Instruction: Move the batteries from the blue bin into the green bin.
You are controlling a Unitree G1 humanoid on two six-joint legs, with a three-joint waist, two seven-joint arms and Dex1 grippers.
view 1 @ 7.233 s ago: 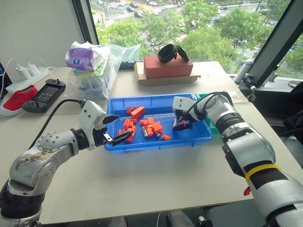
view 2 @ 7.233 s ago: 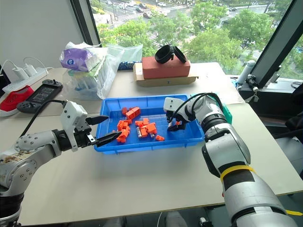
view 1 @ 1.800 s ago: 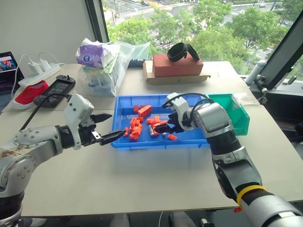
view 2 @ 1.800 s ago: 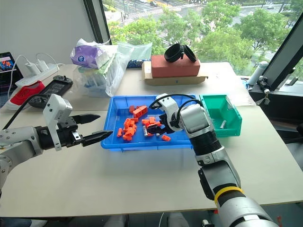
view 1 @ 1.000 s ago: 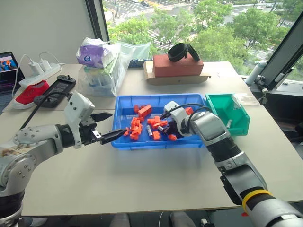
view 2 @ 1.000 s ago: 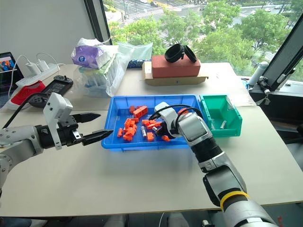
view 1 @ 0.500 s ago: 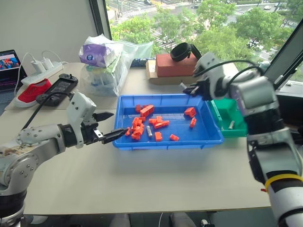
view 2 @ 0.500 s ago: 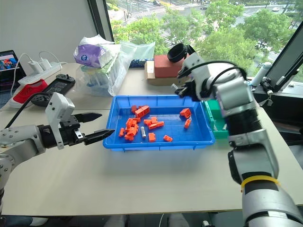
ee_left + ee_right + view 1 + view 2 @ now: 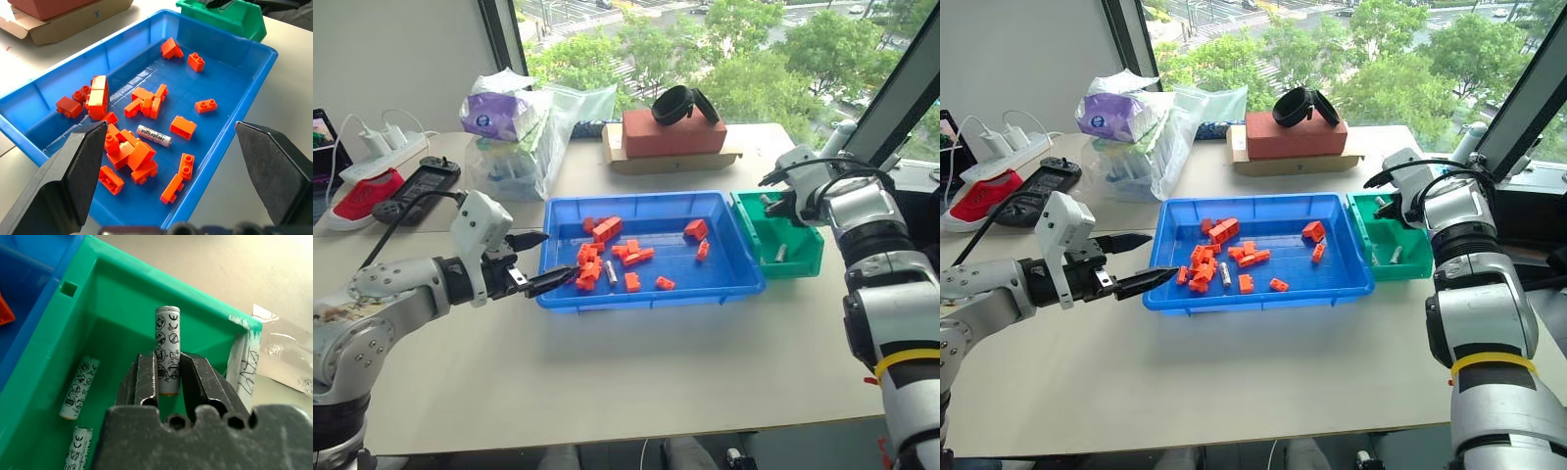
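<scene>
Robot sorting batteries – one being dropped off, one left
Right gripper pinches a battery over the green bin, two more inside; left gripper gapes wide at the blue bin's nine o'clock – one battery among bricks remains

Left arm: extended low from the left side, forearm roughly level, wrist angled toward the centre. Left gripper: two black tapered fingers spread wide apart, tips pointing toward the near left corner of the blue bin, nothing between them

Right arm: reaches out to the right, wrist bent downward over the green bin. Right gripper: fingers parted only slightly, one battery standing upright between them, fingers close against its sides
</scene>
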